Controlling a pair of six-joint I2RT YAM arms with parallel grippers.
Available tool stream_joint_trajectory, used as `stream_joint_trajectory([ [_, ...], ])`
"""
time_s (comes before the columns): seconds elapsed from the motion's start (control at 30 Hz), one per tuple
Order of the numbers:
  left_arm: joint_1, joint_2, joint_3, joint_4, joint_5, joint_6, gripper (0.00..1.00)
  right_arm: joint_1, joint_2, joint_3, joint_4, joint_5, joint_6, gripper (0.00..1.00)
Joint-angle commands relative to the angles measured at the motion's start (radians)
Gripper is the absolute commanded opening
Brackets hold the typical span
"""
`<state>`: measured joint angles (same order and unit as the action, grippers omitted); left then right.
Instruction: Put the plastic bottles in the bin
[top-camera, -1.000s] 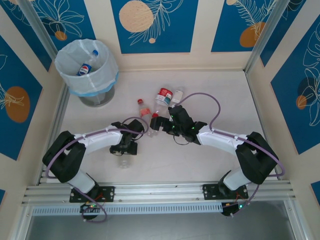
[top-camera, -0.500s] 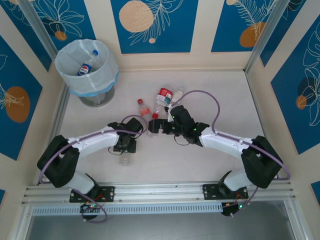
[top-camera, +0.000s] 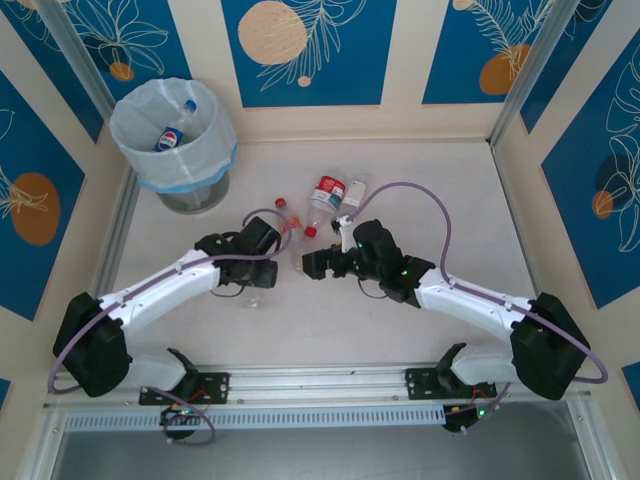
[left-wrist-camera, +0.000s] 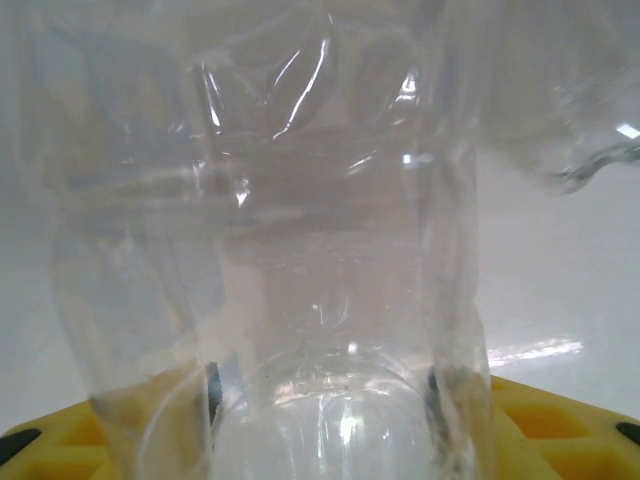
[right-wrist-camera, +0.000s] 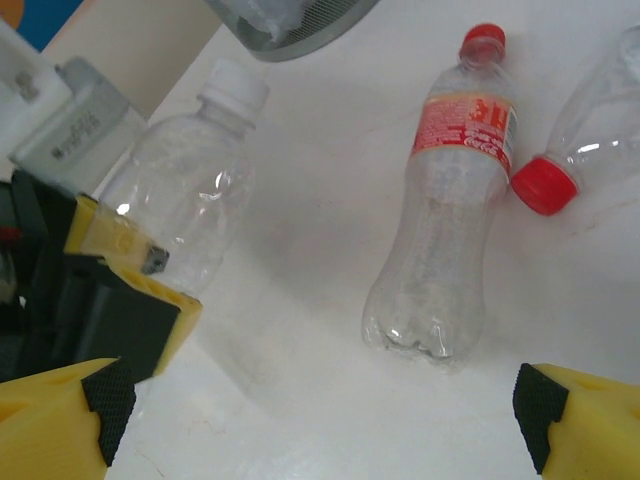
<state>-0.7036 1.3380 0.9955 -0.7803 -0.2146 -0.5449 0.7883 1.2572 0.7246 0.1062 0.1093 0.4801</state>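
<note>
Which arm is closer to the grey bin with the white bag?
Left. The left fingers, closed on a clear bottle, sit below and to the right of the bin. The right fingers, open, are farther right, near mid-table.

A pale desk sits boxed in by cream walls hung with blue panels: one at 12 o'clock bears a peach disc and white leaf sprigs, while others at 9 o'clock and 3 o'clock carry orange discs. Aluminium posts stand at the far corners, at 11 and 1 o'clock. A slotted aluminium rail runs along the 6 o'clock edge.
</note>
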Motion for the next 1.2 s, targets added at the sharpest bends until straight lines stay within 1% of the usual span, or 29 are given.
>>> stream_joint_trajectory([
  [0.0,0.022,-0.034,0.059,-0.064,-0.005,0.049,0.56,0.02,-0.031,-0.022,0.05,0.039,-0.09,0.99],
  [0.13,0.054,-0.059,0.11,-0.082,0.004,0.081,0.57,0.041,-0.045,-0.032,0.084,0.054,-0.122,1.0],
  [0.37,0.128,-0.073,0.184,-0.073,0.074,0.117,0.57,0.062,-0.054,-0.016,0.109,0.069,-0.121,1.0],
  [0.53,0.171,-0.067,0.232,0.007,0.109,0.13,0.57,0.07,-0.062,-0.01,0.174,0.08,-0.123,1.0],
  [0.77,0.192,-0.045,0.305,0.102,0.127,0.154,0.57,0.072,-0.056,-0.004,0.251,0.11,-0.103,1.0],
  [0.93,0.233,-0.042,0.346,0.172,0.109,0.19,0.57,0.071,-0.053,0.01,0.274,0.132,-0.092,1.0],
  [1.1,0.279,-0.023,0.404,0.285,0.02,0.237,0.56,0.062,-0.056,0.05,0.234,0.142,-0.053,0.99],
  [1.17,0.308,-0.009,0.435,0.335,0.011,0.269,0.56,0.061,-0.055,0.059,0.225,0.139,-0.041,0.99],
])
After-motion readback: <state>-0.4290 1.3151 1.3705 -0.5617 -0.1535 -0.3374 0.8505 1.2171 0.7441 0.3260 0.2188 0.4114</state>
